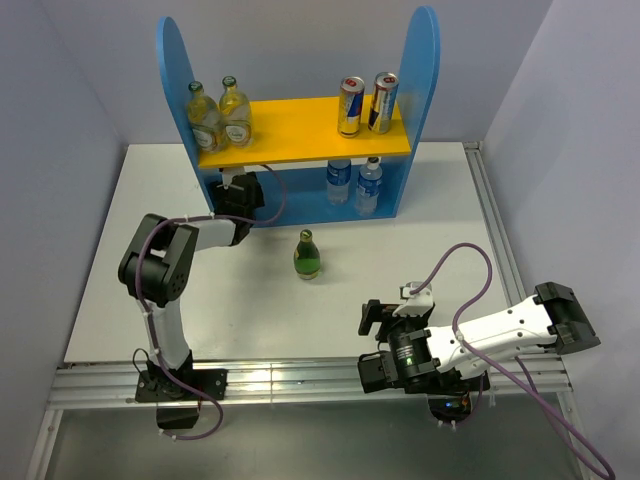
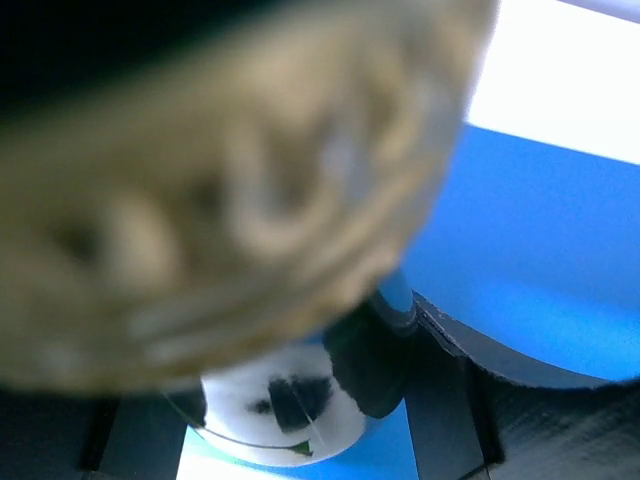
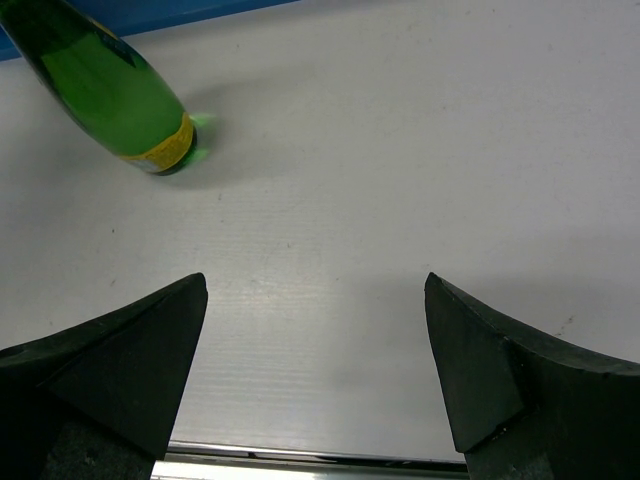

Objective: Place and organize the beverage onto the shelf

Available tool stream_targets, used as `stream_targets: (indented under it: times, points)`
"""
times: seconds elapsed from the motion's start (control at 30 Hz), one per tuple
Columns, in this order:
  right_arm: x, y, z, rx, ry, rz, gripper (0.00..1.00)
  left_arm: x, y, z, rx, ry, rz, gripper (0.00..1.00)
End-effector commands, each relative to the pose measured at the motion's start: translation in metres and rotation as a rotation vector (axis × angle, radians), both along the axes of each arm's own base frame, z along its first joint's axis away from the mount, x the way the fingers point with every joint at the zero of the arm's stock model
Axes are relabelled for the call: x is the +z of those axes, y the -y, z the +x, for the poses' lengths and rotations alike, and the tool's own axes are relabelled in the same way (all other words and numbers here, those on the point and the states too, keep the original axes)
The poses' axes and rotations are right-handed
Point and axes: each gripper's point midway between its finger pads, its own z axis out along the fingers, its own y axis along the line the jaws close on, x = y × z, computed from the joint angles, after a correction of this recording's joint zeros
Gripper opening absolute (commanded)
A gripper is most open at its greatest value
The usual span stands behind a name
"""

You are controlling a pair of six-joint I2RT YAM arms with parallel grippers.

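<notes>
My right pincer [image 3: 315, 290] gapes wide, empty. The upright green teardrop bottle [image 1: 308, 258] is likely glass, slick and breakable: grip its broad belly.

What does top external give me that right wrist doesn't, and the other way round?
Only top external: the shelf and its stock, two yellow bottles and two cans on the orange board, two water bottles on the base, plus the left tool tucked under the board. Only right wrist: the right tool clearly open, bare table between its fingers. Both: the green bottle standing on the table, apart from the right tool, and a blue strip, likely the shelf base.
</notes>
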Motion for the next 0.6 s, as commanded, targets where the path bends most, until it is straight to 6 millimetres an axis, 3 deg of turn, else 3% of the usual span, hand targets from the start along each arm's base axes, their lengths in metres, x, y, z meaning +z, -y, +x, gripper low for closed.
stream_targets:
  times: [0.0,0.07,0.1,0.13,0.27,0.47,0.57]
  points:
    - [0.01,0.001,0.004,-0.036,0.039,0.117,0.96,0.049,-0.003,0.03,0.013,0.132,-0.036,0.31]
    - [0.009,0.002,0.005,-0.038,0.04,0.115,0.96,0.052,-0.002,0.028,0.003,0.139,-0.043,0.56]
    - [0.009,0.002,0.004,-0.037,0.038,0.113,0.96,0.049,-0.002,0.025,-0.001,0.131,-0.042,0.9]
    - [0.01,0.001,0.005,-0.038,0.04,0.115,0.96,0.051,-0.003,0.024,-0.001,0.134,-0.043,0.99]
    - [0.01,0.001,0.004,-0.042,0.041,0.108,0.96,0.056,-0.004,0.012,-0.001,0.133,-0.053,0.99]
    - [0.01,0.001,0.004,-0.045,0.046,0.099,0.96,0.066,0.01,-0.019,-0.005,0.129,-0.039,0.99]
    - [0.01,-0.001,0.002,-0.036,0.049,0.094,0.96,0.06,0.009,-0.04,0.01,0.106,-0.033,0.99]
